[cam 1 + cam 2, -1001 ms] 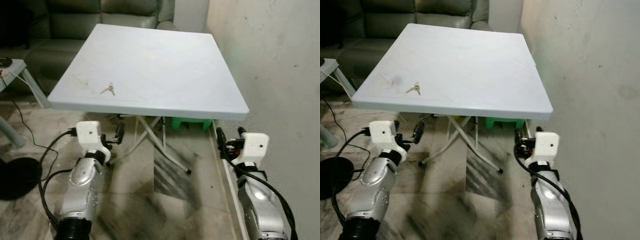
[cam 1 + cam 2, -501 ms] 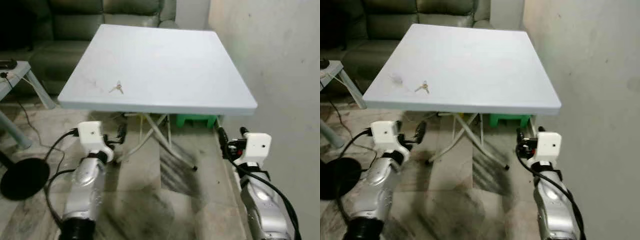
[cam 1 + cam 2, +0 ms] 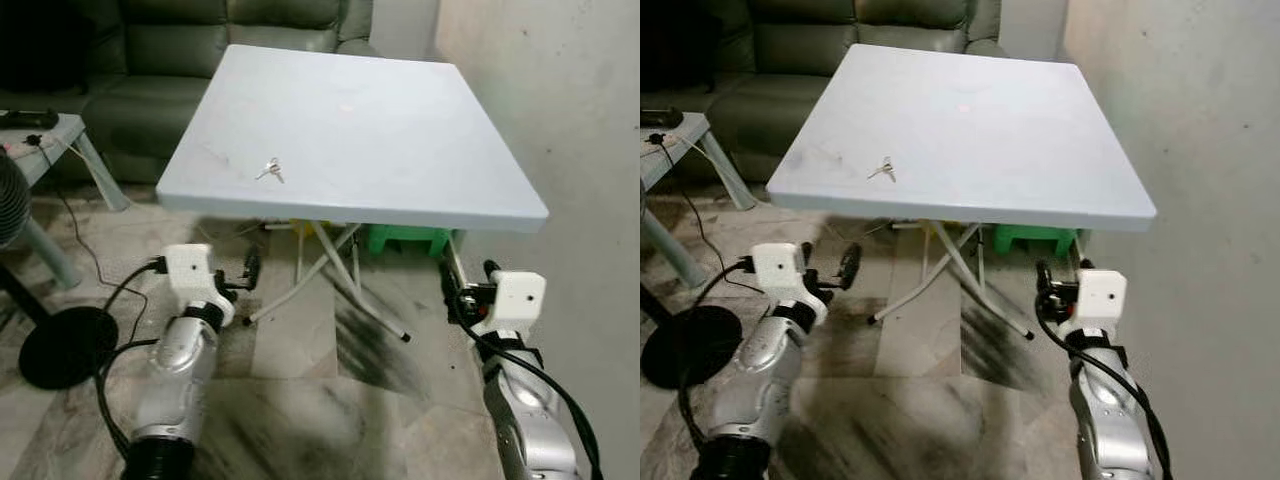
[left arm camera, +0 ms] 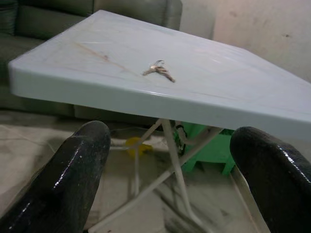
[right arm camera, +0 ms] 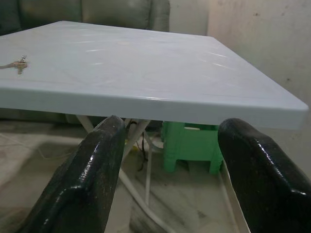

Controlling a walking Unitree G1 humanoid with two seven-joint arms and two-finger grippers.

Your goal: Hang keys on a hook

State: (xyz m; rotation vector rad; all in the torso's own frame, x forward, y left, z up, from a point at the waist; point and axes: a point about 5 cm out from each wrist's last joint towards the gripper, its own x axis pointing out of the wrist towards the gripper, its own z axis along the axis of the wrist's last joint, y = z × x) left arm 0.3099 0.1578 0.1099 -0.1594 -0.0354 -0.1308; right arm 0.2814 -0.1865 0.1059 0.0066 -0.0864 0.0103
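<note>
A small bunch of keys lies on the pale folding table, close to its front left corner. Both arms are held low in front of the table, below its top. My left gripper is open with nothing between its fingers; the keys sit above and beyond it on the tabletop. My right gripper is open too, empty, and faces the table's front edge near the right corner. From that side the keys are far off across the top.
A green stool stands under the table among its crossed legs. A dark sofa is behind, and a plaster wall runs close on the right. To the left are a grey side table and a black round base with a cable.
The whole picture has shifted, so the camera moved: the table now sits further right and slightly higher. The keys lie where they did; both grippers stay open and low.
</note>
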